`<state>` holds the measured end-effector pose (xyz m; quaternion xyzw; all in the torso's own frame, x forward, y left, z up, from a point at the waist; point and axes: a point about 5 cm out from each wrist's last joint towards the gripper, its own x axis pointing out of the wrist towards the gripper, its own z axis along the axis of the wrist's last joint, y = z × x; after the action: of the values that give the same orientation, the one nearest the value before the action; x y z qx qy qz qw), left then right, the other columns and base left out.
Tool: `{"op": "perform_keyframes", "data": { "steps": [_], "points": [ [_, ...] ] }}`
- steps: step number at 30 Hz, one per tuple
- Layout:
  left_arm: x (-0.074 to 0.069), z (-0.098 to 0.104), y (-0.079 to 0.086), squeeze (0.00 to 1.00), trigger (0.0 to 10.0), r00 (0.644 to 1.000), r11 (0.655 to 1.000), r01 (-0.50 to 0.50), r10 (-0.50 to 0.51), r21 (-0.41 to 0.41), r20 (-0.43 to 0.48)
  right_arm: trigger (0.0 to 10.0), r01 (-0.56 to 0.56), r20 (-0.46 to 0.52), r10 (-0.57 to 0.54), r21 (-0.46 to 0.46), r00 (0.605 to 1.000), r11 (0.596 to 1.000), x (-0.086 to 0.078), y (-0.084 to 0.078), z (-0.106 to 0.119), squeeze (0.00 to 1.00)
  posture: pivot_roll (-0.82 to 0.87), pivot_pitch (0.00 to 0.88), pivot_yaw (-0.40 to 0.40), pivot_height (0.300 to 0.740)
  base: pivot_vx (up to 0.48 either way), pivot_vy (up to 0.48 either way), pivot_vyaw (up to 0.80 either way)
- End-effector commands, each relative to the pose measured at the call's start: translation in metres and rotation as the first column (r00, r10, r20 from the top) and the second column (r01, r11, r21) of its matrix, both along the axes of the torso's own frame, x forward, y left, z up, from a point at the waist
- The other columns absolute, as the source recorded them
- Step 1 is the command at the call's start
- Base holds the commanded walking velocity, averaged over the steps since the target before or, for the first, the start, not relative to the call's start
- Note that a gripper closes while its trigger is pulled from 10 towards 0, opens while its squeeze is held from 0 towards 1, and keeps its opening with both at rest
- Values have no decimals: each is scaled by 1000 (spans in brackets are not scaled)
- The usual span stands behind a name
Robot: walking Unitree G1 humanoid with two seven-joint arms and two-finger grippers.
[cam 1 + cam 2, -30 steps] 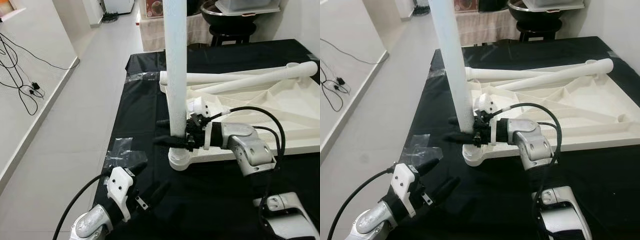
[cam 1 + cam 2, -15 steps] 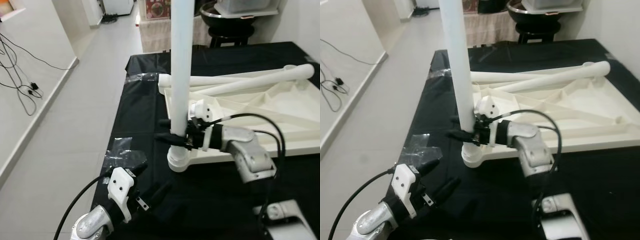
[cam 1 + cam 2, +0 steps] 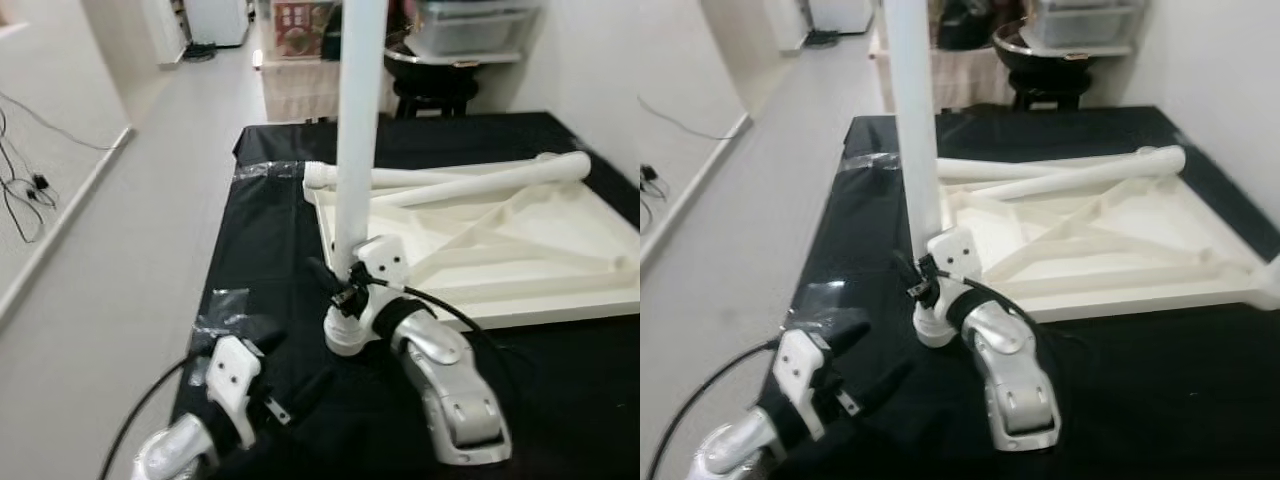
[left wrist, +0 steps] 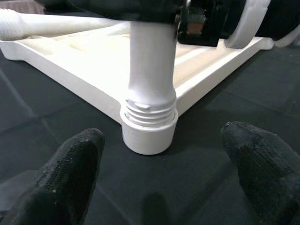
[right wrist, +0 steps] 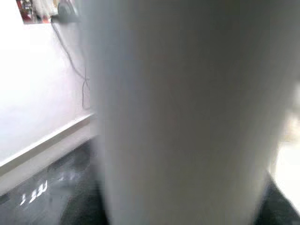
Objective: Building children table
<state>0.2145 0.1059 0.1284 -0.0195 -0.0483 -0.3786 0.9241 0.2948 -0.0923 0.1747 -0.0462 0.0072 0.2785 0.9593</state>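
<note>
- The upright leg (image 3: 352, 160) stood in the corner socket (image 4: 149, 126) of the upturned tabletop (image 3: 520, 250), which lay on the black worktop (image 3: 260, 240)
- The right pincer (image 3: 338, 285) gripped that leg just above the socket
- The left pincer (image 3: 290, 375) hovered near the socket, fingers (image 4: 75, 173) apart, holding nothing
- Two loose legs (image 3: 470, 180) lay across the tabletop's far edge

A black cloth-covered work surface (image 3: 270, 240) is seen beside a pale tiled floor (image 3: 110, 250). An upturned white plastic tabletop (image 3: 500, 250) with ribbed underside is laid flat on it, near the far right part. Patches of clear tape (image 3: 225, 310) are stuck to the black cover along its left edge.
</note>
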Motion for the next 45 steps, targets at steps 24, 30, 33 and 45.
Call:
{"op": "perform_keyframes", "data": {
  "steps": [24,30,33,45],
  "points": [
    [-5,-10,4,0,10000,998,996,-60,62,62,-20,0,-735,-89,733,0,675,678,33,-6,18,0,91,131,64,740,0,0,0],
    [-3,-10,4,0,10000,998,997,-61,62,45,-27,0,-620,-89,616,-29,783,784,36,-16,5,0,75,145,69,740,0,0,0],
    [-3,-10,4,0,10000,998,998,-54,55,38,-30,0,-428,-89,422,-60,902,902,38,-26,-8,0,60,152,69,740,0,0,0],
    [1,-7,7,0,10000,998,999,-43,44,18,-34,0,166,-121,-173,-66,977,984,-2,-23,-43,0,14,158,87,740,0,0,0]
  ]
}}
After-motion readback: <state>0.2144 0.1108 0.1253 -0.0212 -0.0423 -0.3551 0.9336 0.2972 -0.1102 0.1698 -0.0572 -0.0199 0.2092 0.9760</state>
